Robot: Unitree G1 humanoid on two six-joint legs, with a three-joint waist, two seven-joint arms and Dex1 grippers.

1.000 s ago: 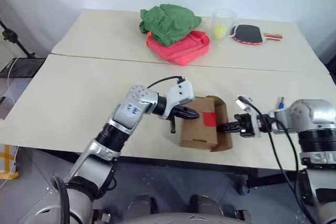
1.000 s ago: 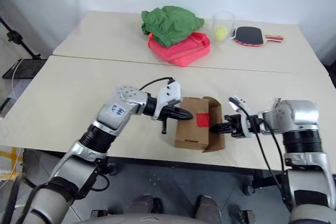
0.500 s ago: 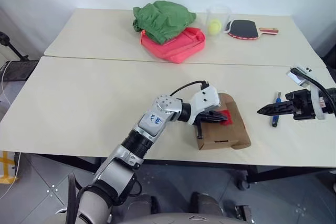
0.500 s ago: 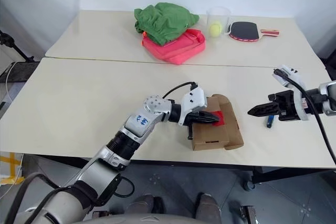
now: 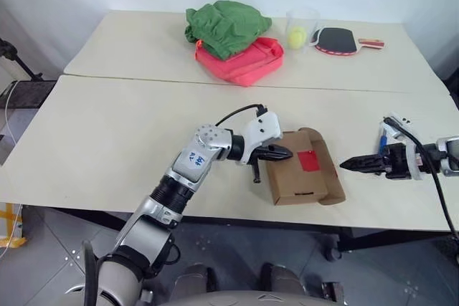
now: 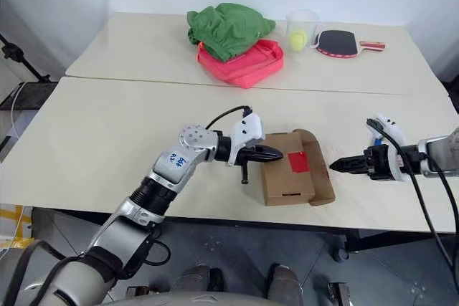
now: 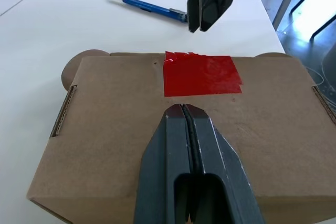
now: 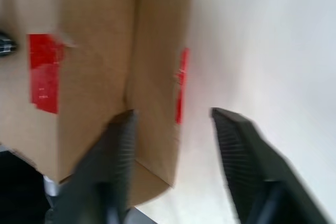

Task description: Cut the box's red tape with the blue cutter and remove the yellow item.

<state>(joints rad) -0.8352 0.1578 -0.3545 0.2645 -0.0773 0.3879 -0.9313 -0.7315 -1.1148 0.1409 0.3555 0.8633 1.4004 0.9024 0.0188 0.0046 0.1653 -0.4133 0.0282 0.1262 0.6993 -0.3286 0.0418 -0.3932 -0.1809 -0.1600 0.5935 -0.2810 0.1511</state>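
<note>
The right gripper (image 6: 337, 165) has let go of the box (image 6: 290, 175) and spreads apart beside it. The left gripper (image 7: 183, 109), pressed together, rests on the box near the red tape (image 7: 201, 74).

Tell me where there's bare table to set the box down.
Free: the near table on the robot's left of the left gripper, and the strip between the box and the red bag. Crowded: around the right gripper, blue cutter, and the far table's paddle.
</note>
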